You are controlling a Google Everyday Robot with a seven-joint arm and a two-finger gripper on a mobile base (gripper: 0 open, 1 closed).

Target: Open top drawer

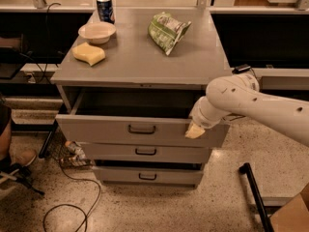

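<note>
The wide grey metal top drawer carries a small black loop handle. The cream hand on the white arm sits at its right front edge. On the grey counter: yellow sponge, green crinkled bag, blue can.
</note>
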